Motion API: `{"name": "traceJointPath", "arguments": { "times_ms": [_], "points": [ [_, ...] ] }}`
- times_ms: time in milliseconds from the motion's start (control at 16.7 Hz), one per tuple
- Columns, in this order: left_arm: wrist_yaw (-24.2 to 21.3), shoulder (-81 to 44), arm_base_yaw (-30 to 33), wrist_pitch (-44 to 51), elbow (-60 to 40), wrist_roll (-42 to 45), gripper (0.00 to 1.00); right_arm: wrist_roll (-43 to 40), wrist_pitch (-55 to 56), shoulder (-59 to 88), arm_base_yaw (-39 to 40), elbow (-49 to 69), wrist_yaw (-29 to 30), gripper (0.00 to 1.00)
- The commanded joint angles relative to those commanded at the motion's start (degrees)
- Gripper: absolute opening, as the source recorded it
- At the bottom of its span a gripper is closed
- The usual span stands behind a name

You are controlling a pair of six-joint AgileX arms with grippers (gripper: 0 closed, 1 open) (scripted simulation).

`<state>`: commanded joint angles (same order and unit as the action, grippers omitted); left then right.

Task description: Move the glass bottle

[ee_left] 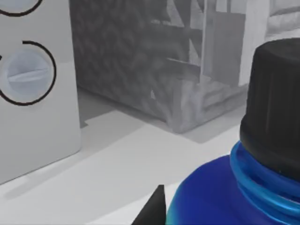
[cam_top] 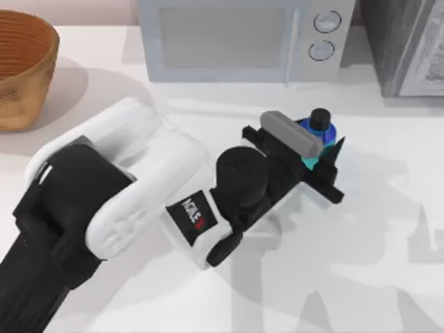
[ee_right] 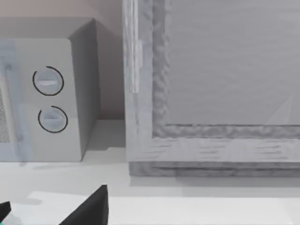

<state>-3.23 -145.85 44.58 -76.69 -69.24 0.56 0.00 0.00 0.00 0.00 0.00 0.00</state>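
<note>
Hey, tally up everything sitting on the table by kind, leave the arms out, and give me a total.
Glass bottle: 1, at the left end effector
Microwave: 1
Woven basket: 1
Grey textured box: 1
Total: 4

Cool whites and greys, one spot of blue
Glass bottle [cam_top: 322, 136]: blue and cyan, black cap. Microwave [cam_top: 243, 38] pale grey; wicker basket [cam_top: 21, 66] tan-brown; desk [cam_top: 388, 222] white; left claw [cam_top: 326, 163] black.
</note>
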Motion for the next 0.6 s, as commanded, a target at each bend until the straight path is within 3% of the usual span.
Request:
{"name": "traceJointPath", "arguments": {
  "times_ms": [420,600],
  "points": [
    [-0.11,0.18,-0.28,-0.09,0.15,0.09,0.00,0.00,0.00,0.00,0.00,0.00,0.00,1.00],
    [-3.84,1.35,-3.91,-2.20,3.03,0.18,0.00,0.00,0.00,0.00,0.00,0.00,0.00,1.00]
  ]
}}
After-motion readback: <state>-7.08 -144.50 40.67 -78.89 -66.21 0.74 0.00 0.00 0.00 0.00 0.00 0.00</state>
